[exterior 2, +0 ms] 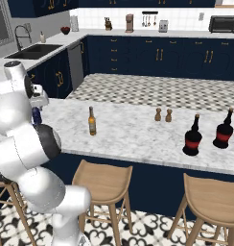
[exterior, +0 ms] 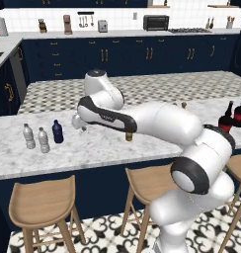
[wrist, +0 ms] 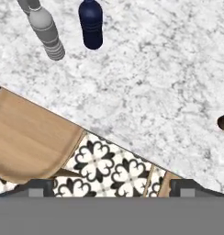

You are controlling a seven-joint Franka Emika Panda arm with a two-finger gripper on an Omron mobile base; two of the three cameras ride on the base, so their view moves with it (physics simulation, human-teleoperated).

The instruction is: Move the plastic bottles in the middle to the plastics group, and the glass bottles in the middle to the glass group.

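Observation:
Two small clear water bottles (exterior: 28,136) (exterior: 43,140) and a dark blue bottle (exterior: 57,132) stand together at the left of the marble counter (exterior: 93,148). My gripper (exterior: 79,125) hovers just right of them, open and empty. In the hand view the fingertips (wrist: 40,188) sit wide apart. A clear bottle (wrist: 47,32) and the blue bottle (wrist: 91,25) lie ahead of the gripper (wrist: 111,188). The slim amber bottle (exterior 2: 92,121) stands mid-counter, mostly hidden by my arm in the left base view. Two squat black red-banded bottles (exterior 2: 193,137) (exterior 2: 224,129) stand at the right.
Two small brown shakers (exterior 2: 158,114) (exterior 2: 169,115) stand behind the amber bottle. Wooden stools (exterior: 41,200) (exterior 2: 104,182) line the counter's front edge over a patterned floor. A sink (exterior 2: 35,50) and dark blue cabinets lie beyond.

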